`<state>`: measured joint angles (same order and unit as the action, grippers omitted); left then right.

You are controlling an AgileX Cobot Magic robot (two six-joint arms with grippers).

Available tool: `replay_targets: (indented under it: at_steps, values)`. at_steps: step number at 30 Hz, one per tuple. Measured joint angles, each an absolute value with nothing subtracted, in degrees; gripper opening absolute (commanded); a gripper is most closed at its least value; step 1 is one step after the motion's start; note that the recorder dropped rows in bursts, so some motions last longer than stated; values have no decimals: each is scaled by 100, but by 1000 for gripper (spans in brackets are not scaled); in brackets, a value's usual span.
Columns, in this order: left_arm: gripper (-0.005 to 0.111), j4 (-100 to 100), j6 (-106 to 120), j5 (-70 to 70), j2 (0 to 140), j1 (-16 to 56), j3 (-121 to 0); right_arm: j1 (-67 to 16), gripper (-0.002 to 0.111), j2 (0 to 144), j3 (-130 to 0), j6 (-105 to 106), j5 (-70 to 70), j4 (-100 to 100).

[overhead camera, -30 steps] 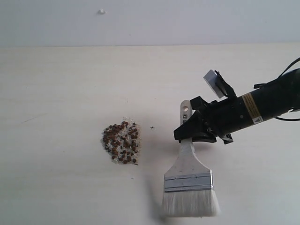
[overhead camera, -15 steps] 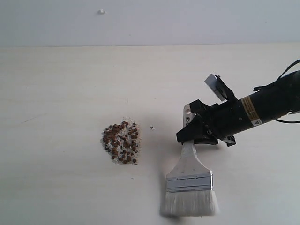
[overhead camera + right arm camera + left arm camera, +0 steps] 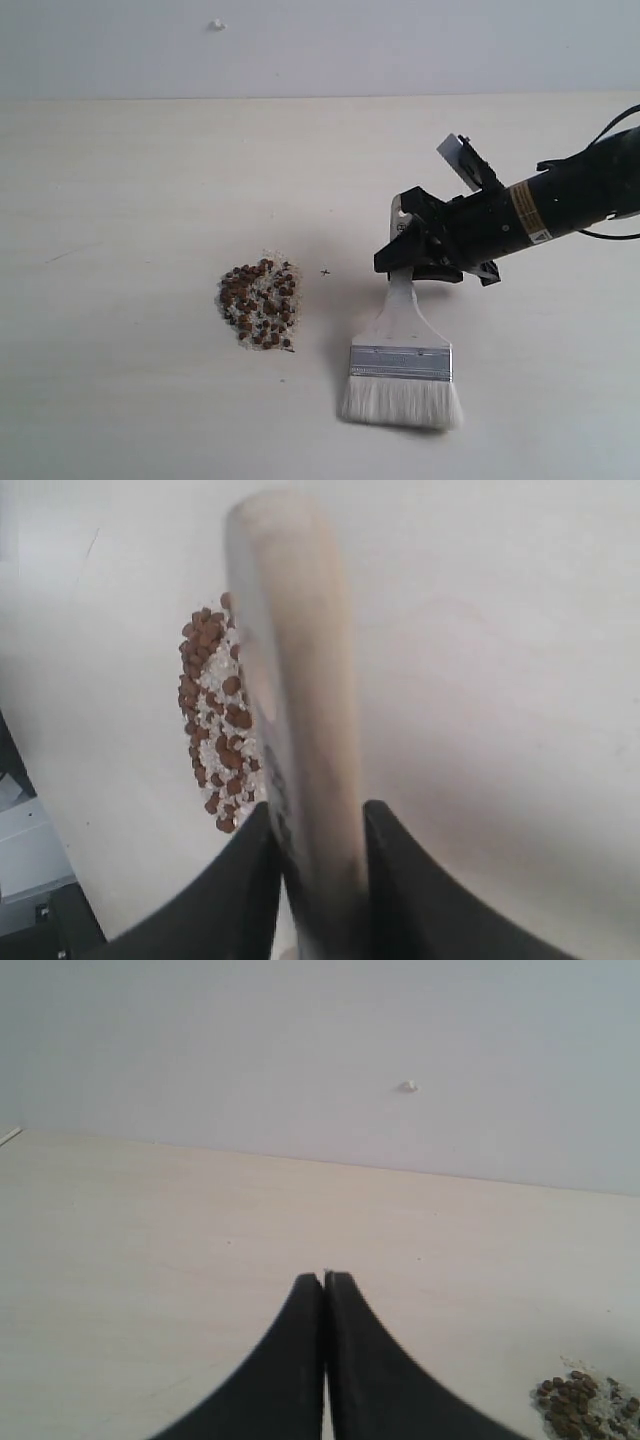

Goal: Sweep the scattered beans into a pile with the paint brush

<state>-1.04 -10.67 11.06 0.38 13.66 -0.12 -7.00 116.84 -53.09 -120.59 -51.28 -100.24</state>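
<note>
The beans (image 3: 259, 303) lie in one tight reddish-brown pile with pale crumbs on the light table, left of centre; they also show in the right wrist view as the beans (image 3: 217, 720) and at the edge of the left wrist view as the beans (image 3: 585, 1406). The paint brush (image 3: 403, 367) hangs to the pile's right, bristles down near the table, wooden handle up. My right gripper (image 3: 408, 262) is opening around its handle (image 3: 300, 680). My left gripper (image 3: 325, 1280) is shut and empty; it is out of the exterior view.
The pale wooden table (image 3: 150, 180) runs back to a plain white wall (image 3: 320, 45) with a small white mark (image 3: 217, 24). A tiny dark speck (image 3: 325, 271) lies between the pile and the brush.
The right gripper and brush have shifted slightly away from the front edge, and the brush has tipped so its bristles sit higher in the exterior view. The bean pile is unchanged.
</note>
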Motion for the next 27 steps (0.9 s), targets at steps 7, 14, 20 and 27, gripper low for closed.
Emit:
replay_targets:
  at_steps: [7, 14, 20, 27]
  values:
    - [0, -104, -1067, 1106, 38, 1366, -12, -700, 54, 11693, -5650, -12123, -4642, -10024]
    - [0, -104, -1067, 1106, 38, 1366, -12, -700, 55, 11514, -5713, -12134, -3534, -10024]
    - [0, -104, -1067, 1106, 38, 1366, -12, -700, 28, 10823, -5713, -12134, -2741, -10024]
    - [0, -104, -1067, 1106, 38, 1366, -12, -700, 0, 9395, -5424, -12145, -2292, -10008]
